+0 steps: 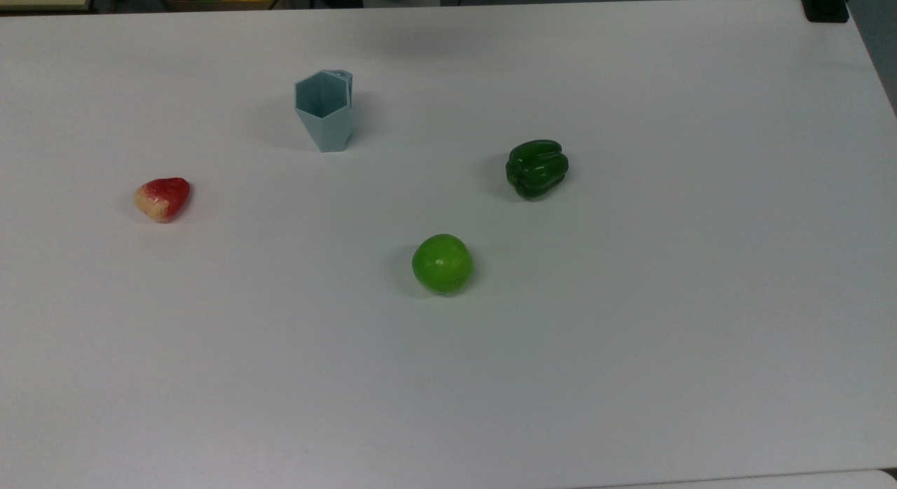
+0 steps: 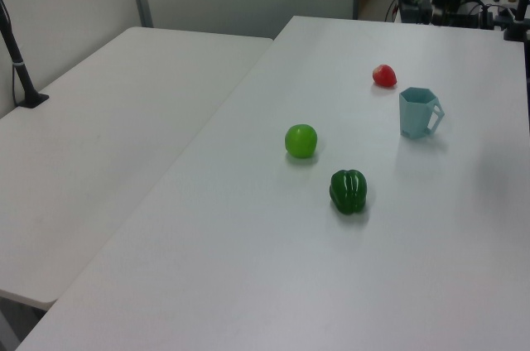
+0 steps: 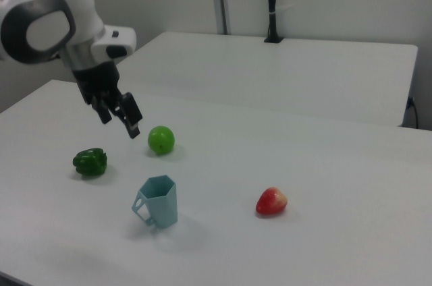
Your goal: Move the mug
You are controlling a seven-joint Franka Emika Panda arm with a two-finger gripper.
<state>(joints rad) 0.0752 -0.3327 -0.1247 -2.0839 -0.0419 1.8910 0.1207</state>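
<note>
1. The mug (image 1: 324, 111) stands upright on the white bench (image 1: 631, 335), its hexagonal rim up and its body tapering to a narrower base. Nothing touches it.
2. In the top view the mug sits toward the top view's upper left, with its small handle tab at the far right of the rim. In the left view the mug (image 2: 418, 112) has its handle on the left view's right; in the right view the mug (image 3: 158, 202) has its handle on the right view's left.
3. The pincer (image 3: 123, 119) hangs in the air above the bench in the right view, tilted, with its two dark fingers (image 3: 132, 115) parted and nothing between them. It is well apart from the mug, higher in the right view and to the mug's left, between the green bell pepper (image 3: 90, 162) and the green apple (image 3: 161, 139).
4. The white arm (image 3: 50, 19) reaches in from the right view's upper left.
5. In the top view the green bell pepper (image 1: 537, 169) lies to the mug's right, and the green apple (image 1: 442, 264) lies below and between them.
6. A red and cream strawberry (image 1: 163, 198) lies well apart at the top view's left; in the right view the strawberry (image 3: 271, 201) is to the mug's right.
7. A second white bench (image 2: 99, 144) stands beside the first at the left view's left.
</note>
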